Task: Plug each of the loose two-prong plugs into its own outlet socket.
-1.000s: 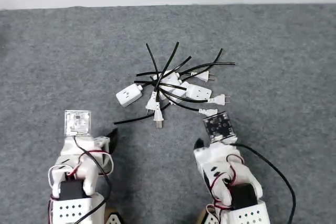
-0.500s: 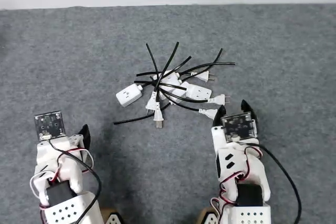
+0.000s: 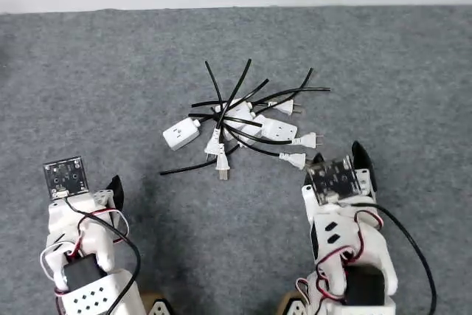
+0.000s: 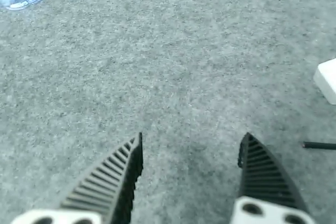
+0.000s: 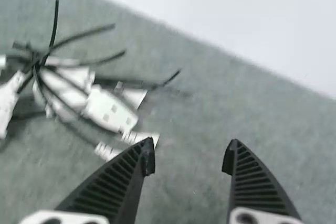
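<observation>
High view: the right tool (image 3: 338, 154) sits spread, just beside a plug (image 3: 295, 158).

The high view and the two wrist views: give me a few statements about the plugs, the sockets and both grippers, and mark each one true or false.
1. The left gripper is open and holds nothing. True.
2. The right gripper is shut on a plug. False: it is open and empty.
3. The pile of plugs and sockets lies tangled on the grey mat. True.
4. The left gripper is nearer the pile than the right gripper. False: the right gripper is beside the pile's edge, while the left is farther off.
5. A white socket sits at the pile's edge on the left arm's side. True.
</observation>
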`<move>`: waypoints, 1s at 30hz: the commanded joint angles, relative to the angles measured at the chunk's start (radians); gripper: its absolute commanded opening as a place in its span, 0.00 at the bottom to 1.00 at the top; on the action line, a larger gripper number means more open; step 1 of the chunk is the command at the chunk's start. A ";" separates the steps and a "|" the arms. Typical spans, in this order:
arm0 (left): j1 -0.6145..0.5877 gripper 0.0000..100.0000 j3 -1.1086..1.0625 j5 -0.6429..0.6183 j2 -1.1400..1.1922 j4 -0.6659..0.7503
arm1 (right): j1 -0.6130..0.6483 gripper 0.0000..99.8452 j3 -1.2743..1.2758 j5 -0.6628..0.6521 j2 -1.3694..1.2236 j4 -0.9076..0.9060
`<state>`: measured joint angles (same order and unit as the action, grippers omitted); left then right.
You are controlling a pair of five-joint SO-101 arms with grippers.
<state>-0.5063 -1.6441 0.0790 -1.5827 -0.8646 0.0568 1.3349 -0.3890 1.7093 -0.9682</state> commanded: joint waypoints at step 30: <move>0.146 0.28 -0.038 0.233 0.000 0.000 | 0.130 0.22 -1.332 -0.635 -1.928 -0.400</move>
<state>-0.3652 -1.6886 0.3030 -1.5827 -0.8646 0.1979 0.0813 -0.9229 -0.2087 -1.3579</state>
